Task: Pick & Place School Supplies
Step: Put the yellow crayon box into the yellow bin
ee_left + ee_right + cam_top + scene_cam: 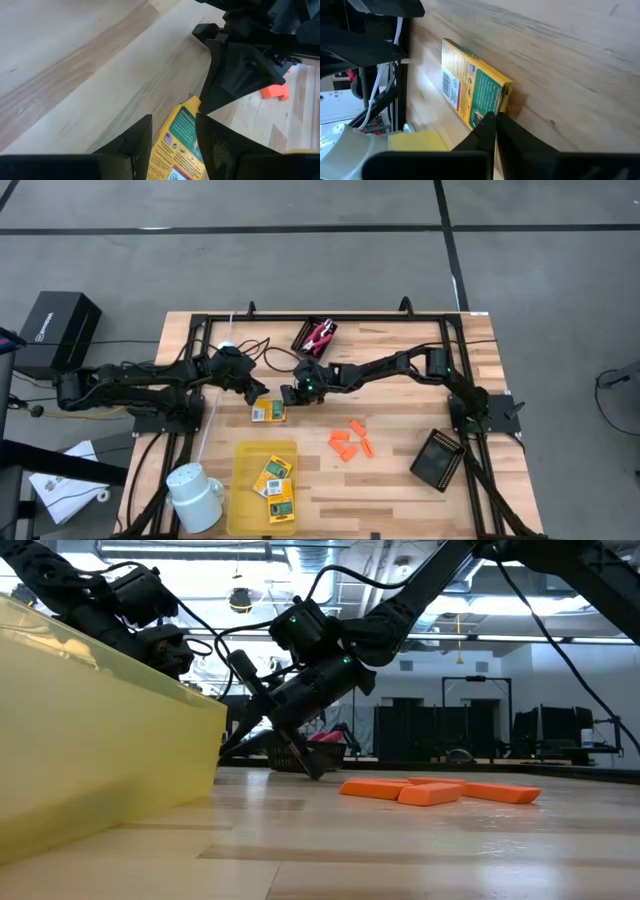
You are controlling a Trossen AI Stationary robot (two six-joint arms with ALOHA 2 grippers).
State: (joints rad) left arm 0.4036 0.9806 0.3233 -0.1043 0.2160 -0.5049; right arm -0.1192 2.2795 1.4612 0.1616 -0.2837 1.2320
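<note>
One yellow-and-green packet (267, 413) is seen flat on the wooden table (400, 490), just above the yellow tray (245, 500). Right gripper (495, 116) jaws are pressed together at its edge; left gripper (172, 131) jaws are held apart over it. Concrete floor (300, 205) is seen around the table.

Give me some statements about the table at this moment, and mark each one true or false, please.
1. The right gripper is shut at the edge of a yellow-and-green packet. True.
2. The yellow tray is empty. False: it holds packets.
3. The orange pieces lie on the bare table, outside the tray. True.
4. The white mug stands inside the tray. False: it lies beside the tray.
5. The left gripper is shut. False: its fingers are apart, near that packet.
</note>
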